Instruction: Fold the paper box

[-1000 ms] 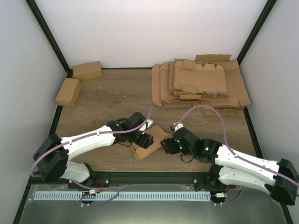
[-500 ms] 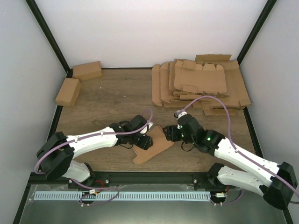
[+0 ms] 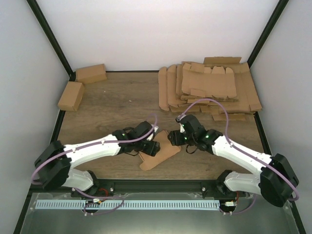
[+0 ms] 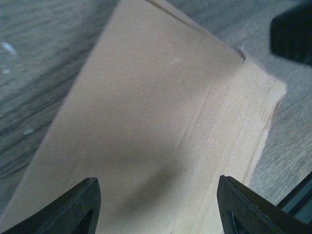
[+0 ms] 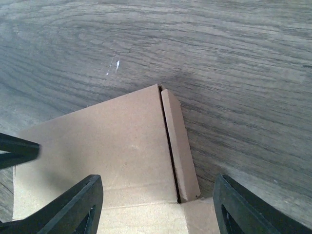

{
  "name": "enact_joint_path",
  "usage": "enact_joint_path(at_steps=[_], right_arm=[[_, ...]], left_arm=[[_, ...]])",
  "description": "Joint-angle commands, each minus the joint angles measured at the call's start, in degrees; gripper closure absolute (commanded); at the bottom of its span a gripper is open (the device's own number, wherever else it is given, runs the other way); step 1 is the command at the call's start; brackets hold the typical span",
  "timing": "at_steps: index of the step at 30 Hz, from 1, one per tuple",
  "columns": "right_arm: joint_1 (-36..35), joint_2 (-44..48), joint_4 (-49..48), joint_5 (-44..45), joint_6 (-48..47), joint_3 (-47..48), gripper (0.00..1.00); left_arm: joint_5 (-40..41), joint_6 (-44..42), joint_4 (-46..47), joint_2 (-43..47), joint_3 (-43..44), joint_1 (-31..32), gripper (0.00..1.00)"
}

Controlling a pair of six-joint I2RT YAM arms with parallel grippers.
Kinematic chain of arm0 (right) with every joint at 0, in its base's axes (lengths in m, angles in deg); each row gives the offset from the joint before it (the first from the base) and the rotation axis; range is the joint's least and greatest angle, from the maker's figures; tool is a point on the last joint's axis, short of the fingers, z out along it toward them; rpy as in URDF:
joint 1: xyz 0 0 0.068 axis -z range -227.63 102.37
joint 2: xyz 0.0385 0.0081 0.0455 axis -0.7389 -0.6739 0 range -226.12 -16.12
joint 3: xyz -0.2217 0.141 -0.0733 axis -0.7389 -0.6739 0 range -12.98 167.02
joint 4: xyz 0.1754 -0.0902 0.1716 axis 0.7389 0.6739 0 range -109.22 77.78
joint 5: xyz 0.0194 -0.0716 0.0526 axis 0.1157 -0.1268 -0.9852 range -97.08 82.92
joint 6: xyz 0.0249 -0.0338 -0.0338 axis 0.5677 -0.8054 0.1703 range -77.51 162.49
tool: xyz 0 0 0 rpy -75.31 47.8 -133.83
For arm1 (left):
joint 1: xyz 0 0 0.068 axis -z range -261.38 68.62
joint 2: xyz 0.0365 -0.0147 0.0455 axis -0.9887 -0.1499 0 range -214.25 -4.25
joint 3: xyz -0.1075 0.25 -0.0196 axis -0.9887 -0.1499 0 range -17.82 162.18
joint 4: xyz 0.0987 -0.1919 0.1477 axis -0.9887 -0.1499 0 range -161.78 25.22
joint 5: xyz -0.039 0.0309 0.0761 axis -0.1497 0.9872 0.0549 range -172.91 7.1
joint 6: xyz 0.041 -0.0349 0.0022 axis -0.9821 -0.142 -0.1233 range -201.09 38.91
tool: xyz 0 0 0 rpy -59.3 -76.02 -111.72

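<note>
The paper box is a flat, partly folded brown blank lying near the table's front middle. My left gripper hovers low over its left part, and my right gripper is over its right end. In the left wrist view a broad creased panel fills the frame, with the left gripper open above it. In the right wrist view the right gripper stands open over a panel with a narrow side flap. The tip of a left finger shows at the left edge.
A heap of flat brown blanks lies at the back right. Two folded boxes sit at the back left. The table's front edge rail runs just below the blank.
My right arm has swung away from the front edge, carrying its gripper up onto the blank's right end. The blank now lies flatter. The left gripper has barely shifted.
</note>
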Motion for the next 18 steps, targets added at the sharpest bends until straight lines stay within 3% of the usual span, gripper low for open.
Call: enact_joint_path(at_steps=[1,4,8,12,18], right_arm=[[1.67,-2.20,-2.48,-4.25,-3.27,0.13,0.36],[1.96,-4.04,-3.42,-5.16,-4.55,0.24,0.35],[2.48,-6.96,-5.42,-6.37,-5.31,1.15,0.26],[2.70,-10.26,-7.42,-7.51,-5.77,2.01,0.32],[2.80,-13.20,-8.76,-8.31,-6.42,2.72,0.44]], left_arm=[[4.98,7.35,-4.30,8.58,-1.04,0.08,0.30],[5.16,14.54,-4.56,14.90,-5.18,0.10,0.30],[3.40,24.07,-3.10,24.24,-12.24,0.07,0.26],[0.52,29.88,1.86,30.41,-19.99,-0.48,0.33],[-4.35,34.02,10.36,30.68,-27.40,-3.34,0.45]])
